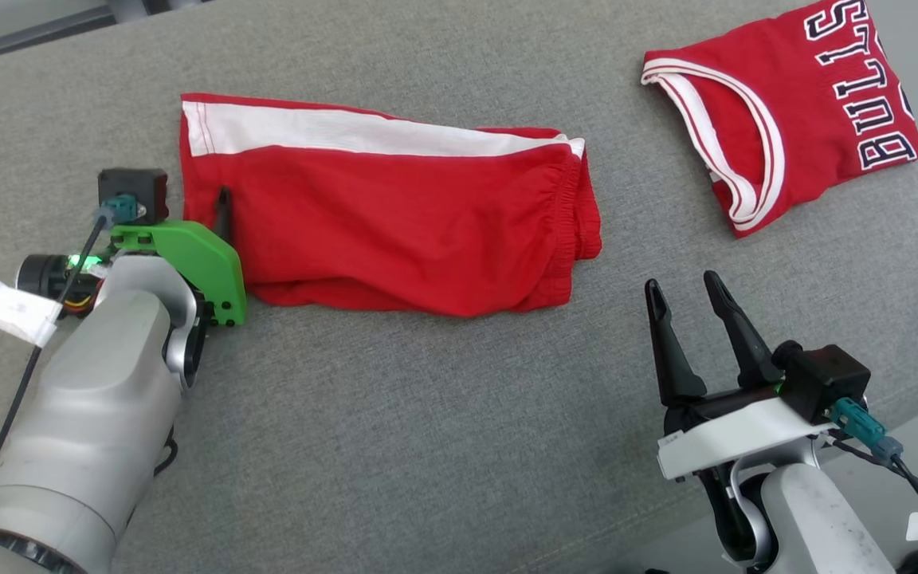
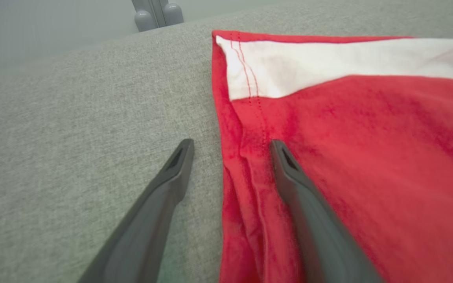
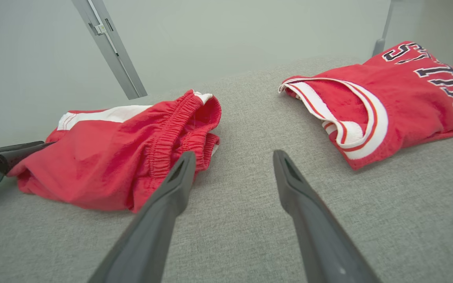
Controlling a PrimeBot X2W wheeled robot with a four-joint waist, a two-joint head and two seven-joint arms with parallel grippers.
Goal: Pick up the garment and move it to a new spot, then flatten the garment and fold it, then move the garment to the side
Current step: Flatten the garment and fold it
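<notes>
The garment is a pair of red shorts with a white side stripe, lying folded in half across the middle of the grey table. My left gripper is open at its left hem. One finger lies over the red cloth and the other over bare table beside the edge. In the head view that gripper is mostly hidden behind its green mount. My right gripper stands open over bare table, right of the elastic waistband, holding nothing.
A red jersey with white trim and dark lettering lies folded at the far right of the table, also in the right wrist view. The table's rounded front-right edge runs just right of my right arm.
</notes>
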